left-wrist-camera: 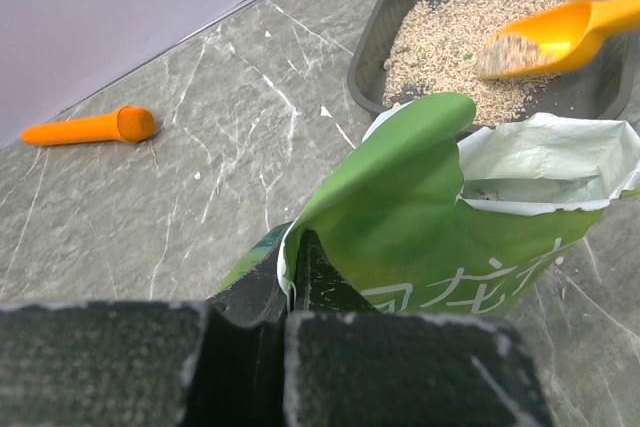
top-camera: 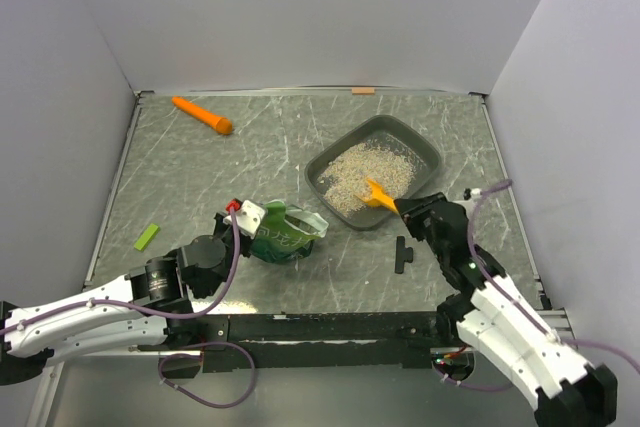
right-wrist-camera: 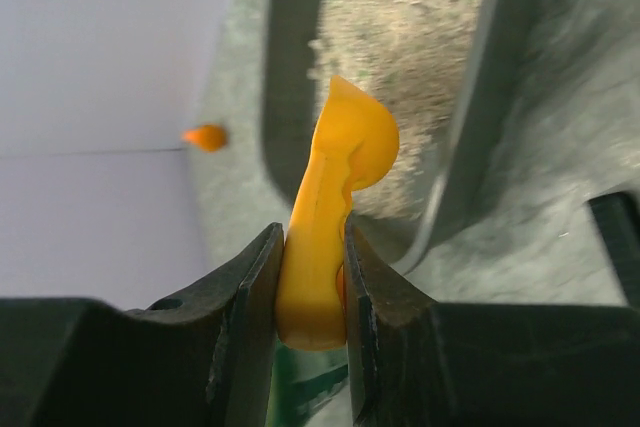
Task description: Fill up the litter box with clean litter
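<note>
Sitting on a grey marbled tabletop boxed in by plain pale walls, the litter box is back right with clean litter spread inside. Right arm reaches forward, right gripper pinching the orange scoop over the box's near rim; left arm is held well above the table, left gripper clamped on the edge of the green bag.

bag crowds litter box corner, perhaps touching

High rear view over the table; wrist views low, close, forward-facing; litter box common to all.
</note>
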